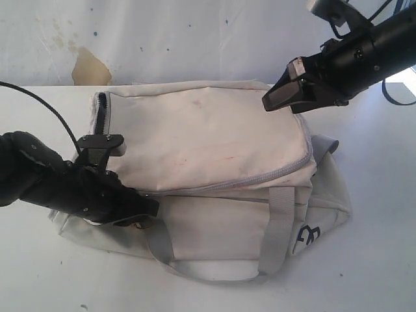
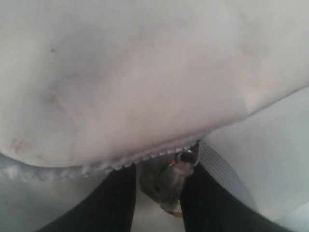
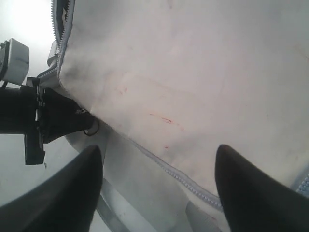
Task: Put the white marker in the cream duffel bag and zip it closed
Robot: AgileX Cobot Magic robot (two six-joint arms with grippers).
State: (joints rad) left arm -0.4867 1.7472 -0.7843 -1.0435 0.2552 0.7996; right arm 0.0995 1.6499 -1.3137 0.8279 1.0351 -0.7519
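Observation:
The cream duffel bag (image 1: pixel 208 140) lies across the middle of the table with its top flap down flat. The grey zip (image 1: pixel 227 183) runs along the flap's front edge, and at the left end (image 1: pixel 101 110) the teeth still gape. My left gripper (image 1: pixel 144 209) is at the bag's front left corner, closing on the metal zip pull (image 2: pixel 168 186), which sits between its dark fingers (image 2: pixel 116 198). My right gripper (image 1: pixel 286 88) hovers open above the bag's far right corner with nothing between its fingers (image 3: pixel 82 183). The white marker is out of sight.
Grey webbing straps (image 1: pixel 276 224) hang down the bag's near side, beside a dark logo (image 1: pixel 305 237) on the right end. A black cable (image 1: pixel 45 107) loops over the left arm. A white wall with a peeled patch (image 1: pixel 90 68) stands behind the white table (image 1: pixel 377 260).

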